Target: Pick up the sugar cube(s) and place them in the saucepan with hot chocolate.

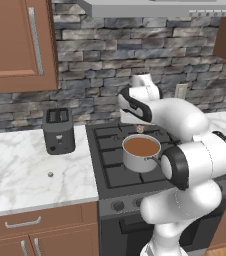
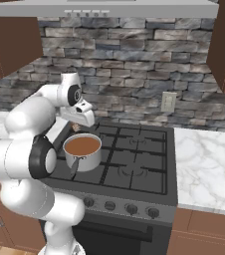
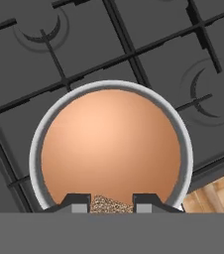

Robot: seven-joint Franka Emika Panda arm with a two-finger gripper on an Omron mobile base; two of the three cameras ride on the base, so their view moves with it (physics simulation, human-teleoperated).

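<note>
Stone-clad wall and wooden cabinets back our kitchen, with a marble counter to either side of a black gas stove. On the stove's front left burner stands the steel saucepan with hot chocolate, its brown liquid level and its dark handle pointing toward us.

Our gripper hangs above the pan, just over its back rim as the base views show it. In the hand view the two dark fingertips rise at the bottom with a brownish-orange sugar cube pinched between them, so the jaws are narrowly closed on that cube, and the round of chocolate lies straight below. The same cube shows as a small speck under the hand in the left base view.

We judge that we are at the placing step for this first cube: carried over, not yet let go. The next move calls for little more than opening the jaws, perhaps after nudging forward so the cube falls well inside the rim, not onto its edge.

A second, pale grey sugar cube lies on the counter to the left of the stove, in front of the black toaster and well apart from it. That one remains to be fetched afterwards.
</note>
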